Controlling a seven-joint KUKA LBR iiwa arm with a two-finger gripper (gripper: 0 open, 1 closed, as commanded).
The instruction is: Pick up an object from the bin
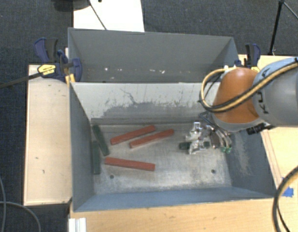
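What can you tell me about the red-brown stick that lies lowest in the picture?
The lowest red-brown stick is a long, thin, straight bar, maybe wood or plastic. It lies flat on the grey bin's floor, almost level across the picture, its right end a little lower. Its left end comes very near a dark green stick; whether they touch I cannot tell. Two more red-brown sticks lie above it, apart. The gripper is off to its right, not touching it.

One camera looks down into the bin (149,52) from above, slightly aslant.
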